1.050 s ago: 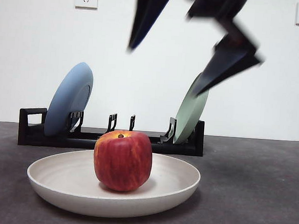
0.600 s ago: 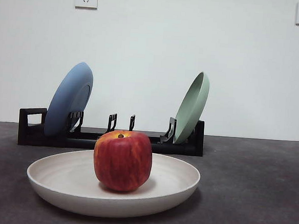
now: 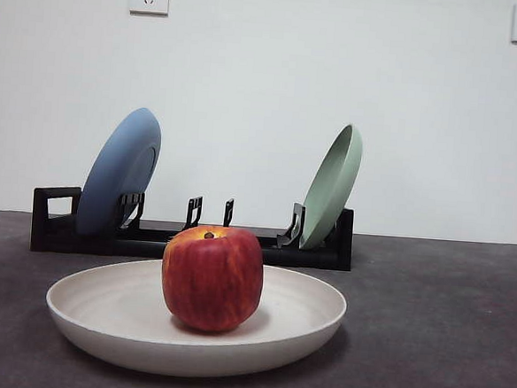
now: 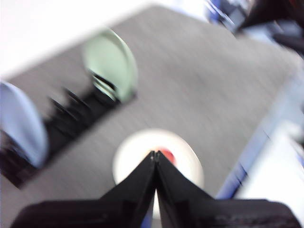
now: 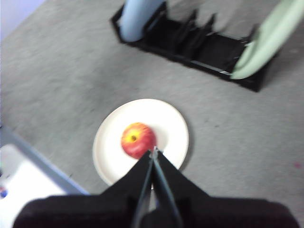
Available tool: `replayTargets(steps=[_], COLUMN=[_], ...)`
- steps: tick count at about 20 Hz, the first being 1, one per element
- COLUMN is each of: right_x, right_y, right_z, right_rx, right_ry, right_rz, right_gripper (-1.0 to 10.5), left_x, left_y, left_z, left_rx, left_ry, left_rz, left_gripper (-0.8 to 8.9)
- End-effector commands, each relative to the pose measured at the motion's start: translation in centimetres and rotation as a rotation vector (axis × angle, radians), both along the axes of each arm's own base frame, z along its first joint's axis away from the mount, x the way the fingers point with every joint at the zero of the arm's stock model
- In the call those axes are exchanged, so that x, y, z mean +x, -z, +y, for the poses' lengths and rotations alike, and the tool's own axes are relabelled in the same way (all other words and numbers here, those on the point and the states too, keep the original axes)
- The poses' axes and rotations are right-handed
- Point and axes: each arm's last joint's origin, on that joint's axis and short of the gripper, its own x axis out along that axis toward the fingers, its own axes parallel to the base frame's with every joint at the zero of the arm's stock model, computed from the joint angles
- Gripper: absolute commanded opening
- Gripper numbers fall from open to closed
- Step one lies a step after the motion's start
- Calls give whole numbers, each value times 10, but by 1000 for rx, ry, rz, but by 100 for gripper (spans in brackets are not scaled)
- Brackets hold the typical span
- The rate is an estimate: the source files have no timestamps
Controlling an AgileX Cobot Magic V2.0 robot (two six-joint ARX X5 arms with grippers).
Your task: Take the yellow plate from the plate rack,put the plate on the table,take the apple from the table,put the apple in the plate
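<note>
Both sets of jaws are pressed together with nothing in them: the left gripper [image 4: 155, 154] and the right gripper [image 5: 154, 151] each hang high above the plate, well clear of it. Grey desk [image 3: 444, 331] carries everything. Black plate rack [image 3: 193, 238] sits behind the plate, with a blue plate [image 3: 120, 171] at its handle end and a green plate [image 3: 333, 186] at the other. Cream plate [image 3: 109, 303] lies flat on the desk. Red apple [image 3: 213, 278] sits upright in the plate's middle.
</note>
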Motion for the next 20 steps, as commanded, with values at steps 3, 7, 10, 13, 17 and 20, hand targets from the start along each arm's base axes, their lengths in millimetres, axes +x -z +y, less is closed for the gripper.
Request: replayTargets(steps=[3, 7, 10, 13, 17, 20], right_x=[1, 2, 1, 0, -2, -3], right_y=[-2, 0, 1, 4, 6, 7], right_z=[-1, -4, -5, -7, -8, -9], right_rx=[-23, -72, -95, -123, -145, -161], right_ry=[43, 104, 111, 116, 115, 113], right_rz=[-31, -50, -38, -21, -1, 13], right_gripper=[1, 1, 1, 1, 1, 1], left_x=[11, 19, 23, 31, 60, 84], left_y=[-22, -28, -21, 2, 71, 145], left_z=[-13, -33, -43, -50, -44, -28], left_rx=[-174, -217, -14, 236, 298, 36], left_ry=[-205, -213, -164, -170, -383, -511], left_rz=[-158, -173, -239, -214, -187, -277], left_gripper=[-3, -3, -3, -3, -3, -3])
